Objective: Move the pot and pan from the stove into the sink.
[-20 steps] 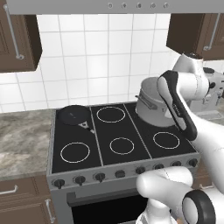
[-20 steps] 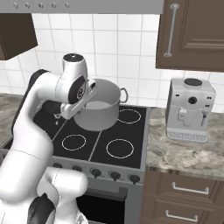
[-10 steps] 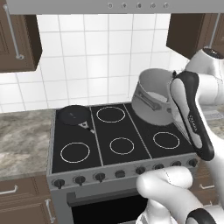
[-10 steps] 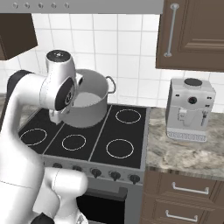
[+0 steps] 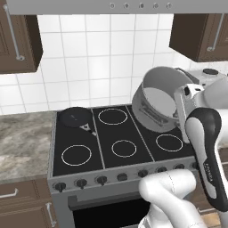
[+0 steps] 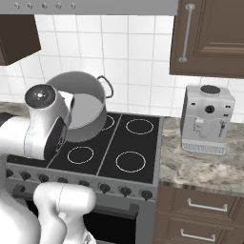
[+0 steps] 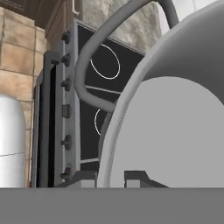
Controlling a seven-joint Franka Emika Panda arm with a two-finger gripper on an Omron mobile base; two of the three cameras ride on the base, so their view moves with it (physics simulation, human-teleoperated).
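The pot (image 7: 175, 131) looms close, rim pinched in the claw (image 7: 111, 175) — the stove (image 7: 94, 83) tilted behind it.

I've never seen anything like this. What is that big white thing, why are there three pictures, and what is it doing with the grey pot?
The white thing is a robot arm on a base that can drive, in a computer-rendered kitchen. Two pictures come from cameras on that base, looking over the arm from its left and from its right. The third comes from a camera on the hand itself, so it is tilted and very close.

The gripper, a two-finger clamp at the arm's end, is shut on the rim of the pot, one finger inside and one outside. The pot hangs tilted in the air above the stove. A black pan lies on the stove's back left burner. To the stove's right, a coffee machine stands on the stone counter.
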